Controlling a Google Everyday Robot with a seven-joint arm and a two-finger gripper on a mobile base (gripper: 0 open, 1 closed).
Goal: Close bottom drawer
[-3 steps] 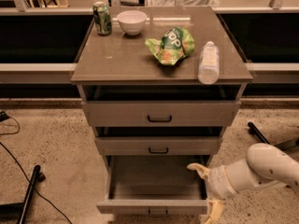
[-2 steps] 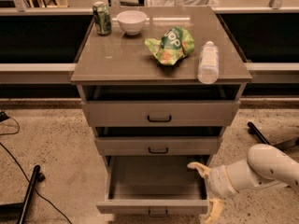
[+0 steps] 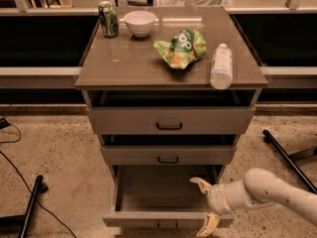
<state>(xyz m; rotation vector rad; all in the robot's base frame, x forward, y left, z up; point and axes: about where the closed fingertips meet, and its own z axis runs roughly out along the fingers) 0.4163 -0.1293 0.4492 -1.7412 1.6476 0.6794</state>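
Change: the claw (image 3: 205, 205) has edged a little to the left, in toward the right front corner of the bottom drawer (image 3: 143, 217); the arm has followed it in from the right.
Claw: fingers apart, the upper one over the inside of the drawer box and the lower one in front of the drawer's front panel, so they straddle that panel's right end. Contact cannot be made out.
Bottom drawer: pulled well out, as it was a second ago, with its grey box showing and its black handle (image 3: 167, 225) at the lower edge of the view.
Other drawers: the middle drawer (image 3: 168, 155) and the top drawer (image 3: 168, 120) are shut.
Counter (image 3: 133, 63): nothing on it has moved.
Meaning: the push has likely not begun, and the claw appears to be lining up on the front.
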